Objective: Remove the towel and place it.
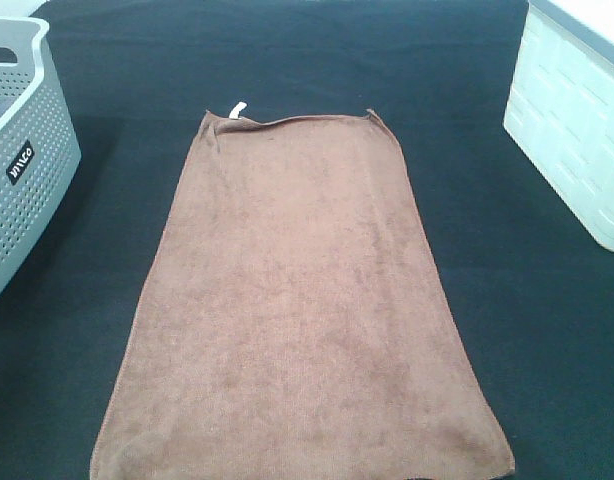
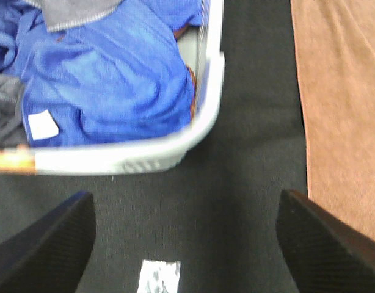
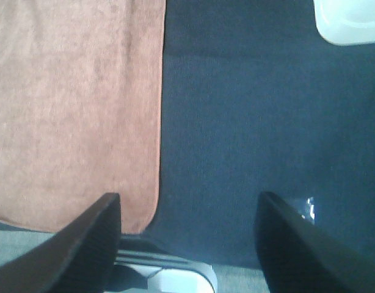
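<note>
Left claw (image 2: 186,244): you see its two dark fingers spread wide with nothing between them, hanging over bare dark cloth between the basket and the towel. Right claw (image 3: 187,244): fingers likewise apart and empty, hovering over the dark cloth just beside the towel's long edge, with one finger over its near corner. Neither arm shows in the high view.

Towel (image 1: 297,310): brown, plush, spread flat and nearly smooth on the black table cover (image 1: 527,330), running lengthwise down the middle. Small white tag (image 1: 235,108) at the far left corner; the far edge is slightly rumpled. Its near edge reaches the bottom of the high view.

Grey basket (image 1: 27,160): perforated, at the left edge, well apart from the towel. Your left wrist view shows blue cloth (image 2: 114,79) bunched inside it, with a bit of grey fabric.

White bin (image 1: 577,120): at the right, far side, apart from the towel.

Step in hand, as judged: the towel appears already out and laid down, so the task looks at or near its end. Next move: if the lay satisfies you, simply keep both claws clear of it; otherwise you need only flatten the rumpled far edge.
</note>
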Robot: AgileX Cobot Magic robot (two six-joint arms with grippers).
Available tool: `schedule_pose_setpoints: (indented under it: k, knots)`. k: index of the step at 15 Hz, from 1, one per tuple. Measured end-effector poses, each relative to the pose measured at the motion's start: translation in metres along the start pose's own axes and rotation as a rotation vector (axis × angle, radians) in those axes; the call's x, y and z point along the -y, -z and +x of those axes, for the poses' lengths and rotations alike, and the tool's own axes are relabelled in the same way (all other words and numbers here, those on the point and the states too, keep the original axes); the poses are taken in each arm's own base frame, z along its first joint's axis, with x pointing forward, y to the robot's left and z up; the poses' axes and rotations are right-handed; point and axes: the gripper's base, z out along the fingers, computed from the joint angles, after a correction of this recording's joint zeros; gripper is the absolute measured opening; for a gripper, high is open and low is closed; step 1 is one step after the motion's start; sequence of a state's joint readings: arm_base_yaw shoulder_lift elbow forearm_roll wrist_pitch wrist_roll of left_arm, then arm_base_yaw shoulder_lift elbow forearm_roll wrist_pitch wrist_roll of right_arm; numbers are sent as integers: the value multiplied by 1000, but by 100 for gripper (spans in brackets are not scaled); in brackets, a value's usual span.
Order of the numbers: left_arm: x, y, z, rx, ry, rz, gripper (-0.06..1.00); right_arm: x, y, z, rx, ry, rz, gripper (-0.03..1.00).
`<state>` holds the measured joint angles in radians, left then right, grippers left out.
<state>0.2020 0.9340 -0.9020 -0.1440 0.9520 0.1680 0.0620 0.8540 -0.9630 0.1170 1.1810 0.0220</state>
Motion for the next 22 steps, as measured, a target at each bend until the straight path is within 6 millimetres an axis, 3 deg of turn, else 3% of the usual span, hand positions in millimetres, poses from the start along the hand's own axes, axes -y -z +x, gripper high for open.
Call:
schedule_pose_setpoints:
  k: [4,5,7,9,11,14,17,22]
  knots:
    - [9,35,63,178,-17,-17,76,4,-4,68,134,7,-5,58]
    - [9,35,63,178,-17,-17,76,4,-4,68,134,7,-5,58]
    - [13,41,89,233,-28,-18,76,8,-17,95,188,8,-7,58]
    - [18,33,113,235,-81,34,76,10,-24,120,272,19,-11,58]
    - [19,35,123,266,-114,50,76,10,-15,130,385,35,-16,58]
    - [20,56,140,417,-122,50,76,10,-4,148,514,77,-8,58]
    - [24,67,171,454,-114,87,76,15,-7,159,528,110,51,58]
    - [19,64,173,431,-34,55,76,15,-7,159,528,110,51,58]
